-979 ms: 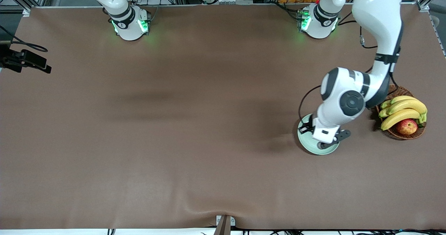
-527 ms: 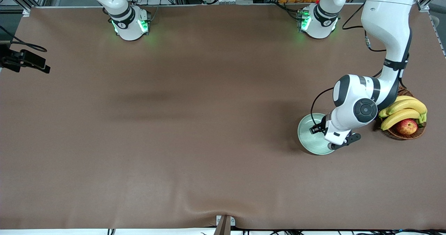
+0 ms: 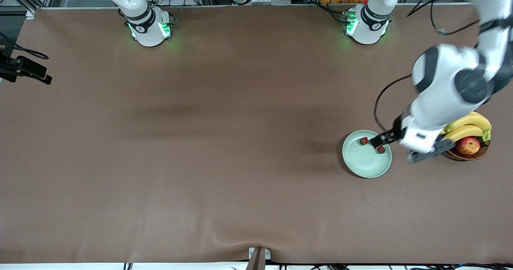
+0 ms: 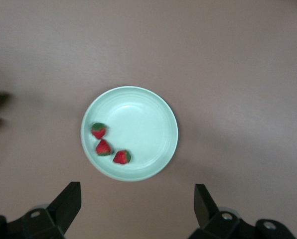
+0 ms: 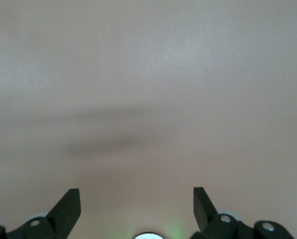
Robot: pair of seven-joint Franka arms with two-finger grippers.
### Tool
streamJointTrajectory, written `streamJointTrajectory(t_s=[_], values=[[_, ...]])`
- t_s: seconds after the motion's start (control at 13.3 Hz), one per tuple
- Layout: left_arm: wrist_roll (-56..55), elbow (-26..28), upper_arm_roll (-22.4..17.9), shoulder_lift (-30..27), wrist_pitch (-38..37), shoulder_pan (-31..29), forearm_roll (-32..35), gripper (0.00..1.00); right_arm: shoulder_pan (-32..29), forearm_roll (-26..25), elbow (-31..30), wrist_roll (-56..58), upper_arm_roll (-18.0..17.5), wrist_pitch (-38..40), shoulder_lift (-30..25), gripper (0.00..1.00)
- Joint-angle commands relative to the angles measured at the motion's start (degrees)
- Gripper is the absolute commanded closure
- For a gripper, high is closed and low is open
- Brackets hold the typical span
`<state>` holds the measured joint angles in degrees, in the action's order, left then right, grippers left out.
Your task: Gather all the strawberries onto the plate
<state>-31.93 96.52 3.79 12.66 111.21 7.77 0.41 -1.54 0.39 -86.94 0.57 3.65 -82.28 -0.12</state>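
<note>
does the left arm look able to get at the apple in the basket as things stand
Probably yes. The left hand, open and empty, is up over the plate's edge beside the basket; the apple lies exposed on top next to the bananas.

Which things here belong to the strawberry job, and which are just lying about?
Job: three strawberries lying in the plate; left claw open above the plate's edge, holding nothing.

Lying about: wicker basket beside the plate, with bananas and an apple; right claw waiting, open.

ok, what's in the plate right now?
Three strawberries lie in the plate, clustered near one rim. From the front only two show; the open left gripper, above that rim, covers the third.
</note>
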Motion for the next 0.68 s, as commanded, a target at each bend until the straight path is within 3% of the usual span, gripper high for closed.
streamJointTrajectory(t_s=[0.0, 0.38, 0.6], values=[[2.64, -8.96, 0.08, 0.35, -10.02, -0.47, 1.18, 0.0, 0.22, -0.74, 0.2, -1.01, -0.22, 0.1, -0.76, 0.0], [17.75, -10.74, -0.27, -6.41, -19.26, -4.42, 0.65, 0.0, 0.48, -0.48, 0.28, -0.92, -0.4, -0.07, -0.76, 0.0], [19.27, -7.86, -0.01, -10.89, -21.39, -4.69, 0.47, 0.0, 0.83, -0.47, 0.28, -0.92, -0.49, -0.16, -0.67, 0.0]])
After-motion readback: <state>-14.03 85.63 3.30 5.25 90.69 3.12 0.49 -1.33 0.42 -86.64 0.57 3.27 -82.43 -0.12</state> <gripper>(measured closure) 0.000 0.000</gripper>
